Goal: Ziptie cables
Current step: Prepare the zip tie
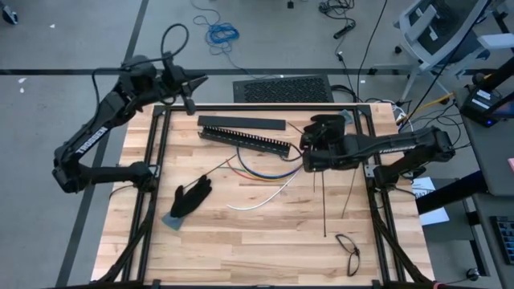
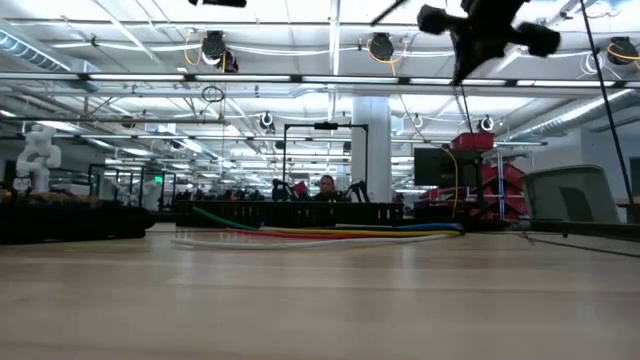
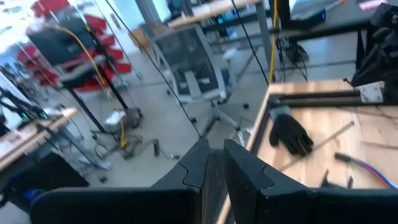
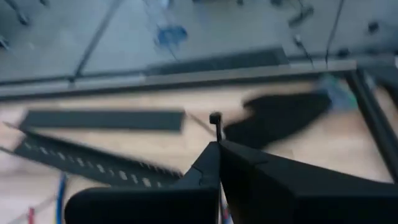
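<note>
The cables (image 1: 259,172), thin coloured wires, lie in arcs on the wooden table's middle; the low view shows the cables (image 2: 330,232) flat on the top. A pair of black eyeglasses lies near the front right. My right gripper (image 1: 312,143) hovers above the table right of the cables, shut on a thin black zip tie (image 4: 216,124). My left gripper (image 1: 195,83) is raised past the table's far left edge, pointing level, its fingers (image 3: 245,174) slightly open with nothing seen between them. My right gripper pinches the zip tie between its two fingertips (image 4: 211,152). Only a short stub with the small square head (image 4: 216,117) sticks out past the tips, toward the table's far edge. The fingers slant down and the tie is lifted clear of the table.
A long black slotted bar (image 1: 245,141) and a flat black bar (image 1: 241,123) lie at the far side. One black glove (image 1: 191,198) lies at the near left, another (image 4: 280,115) just beyond my right gripper. Two loose zip ties (image 1: 322,213) lie right of centre.
</note>
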### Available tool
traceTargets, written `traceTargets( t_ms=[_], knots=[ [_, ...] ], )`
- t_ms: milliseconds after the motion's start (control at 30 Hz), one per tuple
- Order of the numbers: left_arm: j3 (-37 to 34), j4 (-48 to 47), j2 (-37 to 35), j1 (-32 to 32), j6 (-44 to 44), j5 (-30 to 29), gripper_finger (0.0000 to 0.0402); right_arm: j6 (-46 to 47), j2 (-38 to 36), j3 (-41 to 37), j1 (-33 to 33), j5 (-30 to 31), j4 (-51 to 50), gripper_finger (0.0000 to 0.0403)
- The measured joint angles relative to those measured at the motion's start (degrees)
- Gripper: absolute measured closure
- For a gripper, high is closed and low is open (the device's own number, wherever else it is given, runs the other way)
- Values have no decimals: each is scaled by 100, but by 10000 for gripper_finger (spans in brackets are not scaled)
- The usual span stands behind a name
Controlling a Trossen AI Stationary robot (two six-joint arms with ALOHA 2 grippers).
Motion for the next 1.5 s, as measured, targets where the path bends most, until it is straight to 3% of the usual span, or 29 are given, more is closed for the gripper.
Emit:
traceTargets(
  t_ms=[133, 300, 400, 533, 633, 767, 867, 967, 1100, 1300, 1500],
  knots=[
    [96, 160, -41, -6, -42, 74, 353, -1172, -4, 366, -68, 539, 884, 403],
    [95, 100, -28, -4, -339, 592, 353, -3341, -4, 466, -116, 504, 2996, 403],
    [93, -54, -59, -9, -363, 742, 353, -3925, -8, 470, -156, 321, 3722, 403],
    [87, -473, -190, -4, -363, 750, 353, -3683, -8, 472, -177, -50, 3187, 403],
    [87, -760, -277, -4, -365, 765, 353, -2634, -6, 467, -224, -188, 1966, 403],
    [87, -837, -315, -4, -637, 765, 353, -1929, -6, 464, -580, -1017, 894, 403],
    [87, -840, -314, -7, -794, 766, 353, -2770, -6, 427, -918, -1656, 899, 399],
    [84, -842, -262, -68, -1029, 765, 353, -3696, 1, 345, -1297, -1897, 1106, 383],
    [82, -840, -83, -236, -1626, 762, 353, -4725, 1, -159, -2037, -2413, 1417, 334],
    [74, -796, -59, -498, -2133, 222, 353, -6143, 11, -1721, -2845, -4404, 3068, 245],
    [74, -795, -101, -773, -2461, -204, 353, -6748, 7, -2272, -2882, -4874, 3529, 188]
  ],
)
